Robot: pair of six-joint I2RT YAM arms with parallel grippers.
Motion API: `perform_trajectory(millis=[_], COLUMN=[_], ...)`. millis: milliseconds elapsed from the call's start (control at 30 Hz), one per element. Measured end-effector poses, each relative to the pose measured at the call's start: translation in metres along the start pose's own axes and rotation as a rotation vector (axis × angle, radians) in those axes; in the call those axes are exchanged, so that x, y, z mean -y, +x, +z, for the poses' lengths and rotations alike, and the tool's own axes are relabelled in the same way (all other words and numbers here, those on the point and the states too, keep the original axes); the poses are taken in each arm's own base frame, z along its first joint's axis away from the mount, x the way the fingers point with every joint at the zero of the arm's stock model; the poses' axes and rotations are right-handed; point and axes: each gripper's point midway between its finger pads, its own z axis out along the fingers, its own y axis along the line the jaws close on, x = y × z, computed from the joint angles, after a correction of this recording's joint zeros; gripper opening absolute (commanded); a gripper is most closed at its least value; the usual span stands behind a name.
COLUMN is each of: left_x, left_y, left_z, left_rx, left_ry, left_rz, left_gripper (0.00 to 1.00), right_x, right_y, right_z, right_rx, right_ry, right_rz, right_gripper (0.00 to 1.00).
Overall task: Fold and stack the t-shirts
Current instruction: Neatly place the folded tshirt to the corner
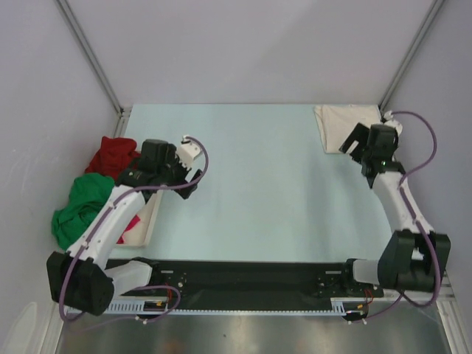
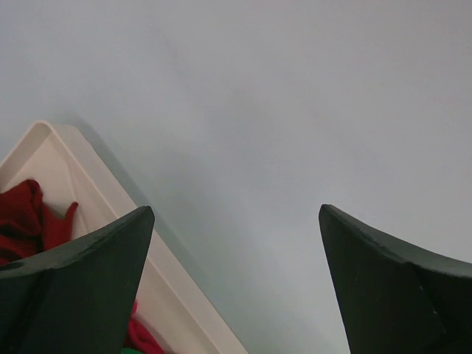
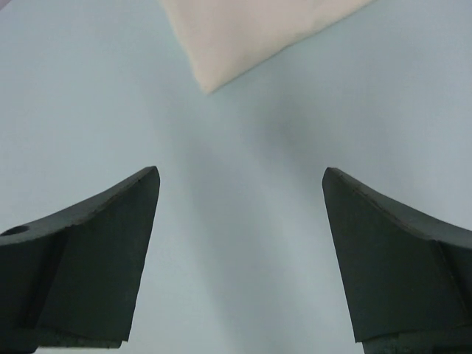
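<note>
A folded cream-white t-shirt (image 1: 337,127) lies at the back right of the table. Its corner (image 3: 243,29) shows in the right wrist view, just ahead of the fingers. My right gripper (image 1: 356,147) (image 3: 240,171) hangs open over bare table beside that shirt and holds nothing. On the left, a dark red t-shirt (image 1: 110,155) (image 2: 22,214), a bright green t-shirt (image 1: 81,206) and a magenta-pink t-shirt (image 1: 133,226) (image 2: 140,335) lie crumpled in and over the tray. My left gripper (image 1: 181,177) (image 2: 236,212) stands wide open and empty above the table, right of the tray.
The flat white tray (image 1: 150,218) (image 2: 81,184) sits at the left edge of the pale blue table (image 1: 258,184). Grey walls with metal corner posts close in the back and sides. The black base rail of the arms runs along the near edge.
</note>
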Motion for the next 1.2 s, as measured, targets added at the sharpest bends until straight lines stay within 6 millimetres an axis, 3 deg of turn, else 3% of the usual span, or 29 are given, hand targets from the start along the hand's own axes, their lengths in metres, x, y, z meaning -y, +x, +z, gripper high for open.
perform_trajectory(millis=[233, 333, 433, 600, 900, 1200], left_x=[0.006, 0.008, 0.006, -0.006, -0.014, -0.014], left_y=[0.058, 0.078, 0.085, 0.076, 0.082, 0.083], left_z=[-0.001, -0.002, -0.005, -0.008, -0.006, -0.005], left_rx=[-0.015, -0.019, 0.004, 0.053, 0.033, 0.026], left_ry=[-0.125, -0.168, -0.214, -0.283, -0.328, -0.328], left_rz=[-0.030, -0.050, -0.064, -0.072, -0.076, -0.076], left_gripper=[1.00, 1.00, 1.00, 1.00, 1.00, 1.00], right_x=[-0.026, -0.043, -0.047, -0.039, -0.023, -0.015], right_y=[0.103, 0.128, 0.137, 0.152, 0.145, 0.147], right_z=[-0.057, -0.080, -0.093, -0.102, -0.112, -0.110], right_rx=[-0.048, -0.048, -0.015, 0.014, 0.101, 0.116], right_ry=[-0.196, -0.292, -0.338, -0.360, -0.347, -0.316], right_rz=[-0.047, -0.094, -0.108, -0.118, -0.115, -0.116], right_gripper=[0.96, 0.96, 0.96, 0.96, 0.96, 0.96])
